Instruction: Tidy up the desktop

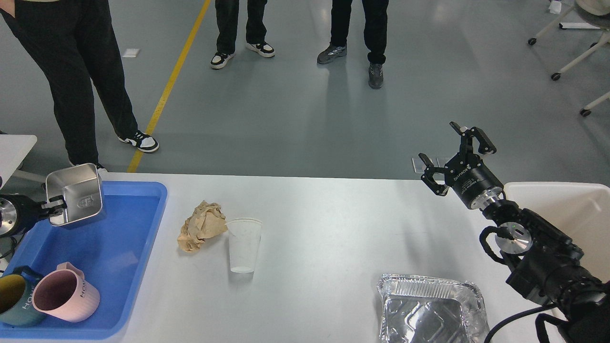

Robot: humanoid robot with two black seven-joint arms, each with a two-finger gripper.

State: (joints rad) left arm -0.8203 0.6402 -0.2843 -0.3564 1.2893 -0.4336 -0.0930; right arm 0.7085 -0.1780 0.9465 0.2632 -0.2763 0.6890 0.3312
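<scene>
The white desktop (pixel 333 228) spans the lower view. On it lie a crumpled brown paper ball (pixel 201 225), a clear plastic cup (pixel 243 245) on its side just right of it, and a foil tray (pixel 431 309) near the front right. My left gripper (pixel 56 206) is shut on the rim of a steel rectangular pan (pixel 76 194), held tilted above the far left end of the blue tray (pixel 119 267). My right gripper (pixel 452 155) stands open and empty above the table's far right edge.
A pink mug (pixel 64 297) and a green mug (pixel 13 301) lie in the blue tray's near corner. A beige bin (pixel 567 209) sits at the right end. Several people's legs stand on the floor beyond the table.
</scene>
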